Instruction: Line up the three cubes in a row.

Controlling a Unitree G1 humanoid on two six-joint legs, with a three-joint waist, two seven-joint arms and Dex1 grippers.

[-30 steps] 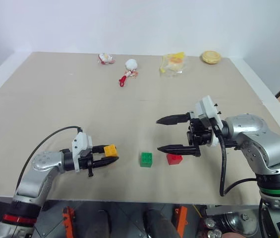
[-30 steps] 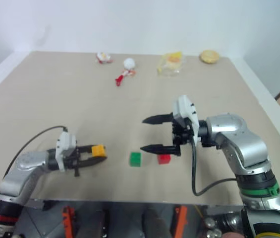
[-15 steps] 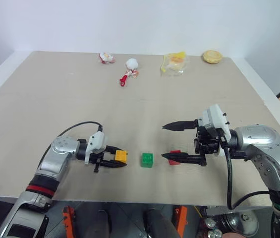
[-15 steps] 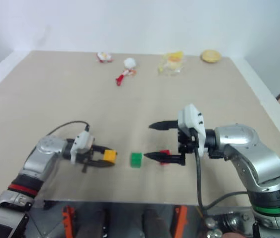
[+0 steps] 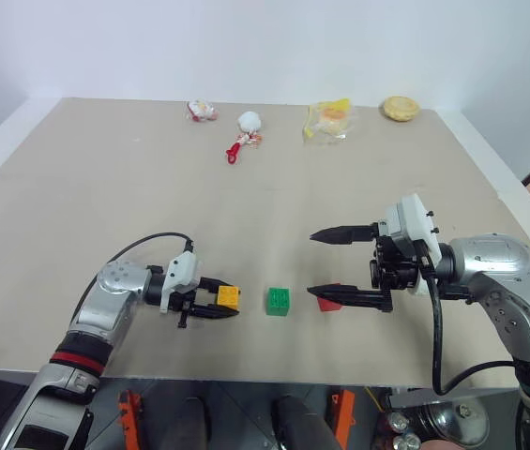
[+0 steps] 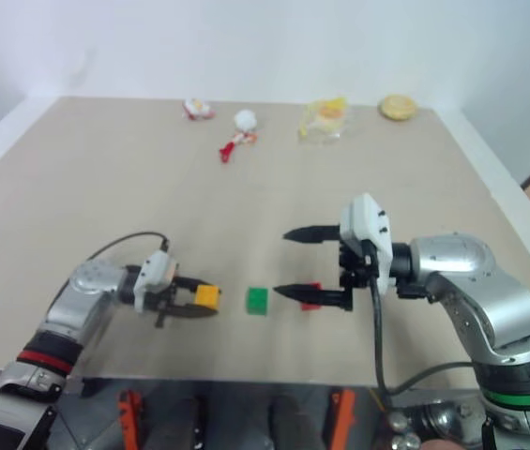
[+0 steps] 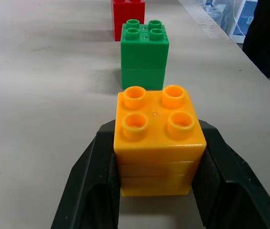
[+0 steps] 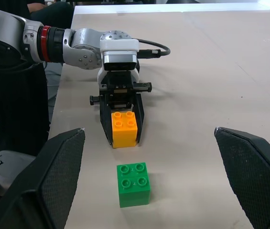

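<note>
Near the table's front edge, your left gripper [image 5: 216, 302] clamps the orange-yellow cube [image 5: 228, 297], at nine o'clock of the green cube [image 5: 277, 301]; set it down beside that. Right gripper [image 5: 332, 266] gapes above the red cube [image 5: 329, 299].

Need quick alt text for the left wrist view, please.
The left gripper is shut on the orange-yellow cube, studs up, on the beige table. Straight ahead stand the green cube and, behind it, the red cube.
</note>
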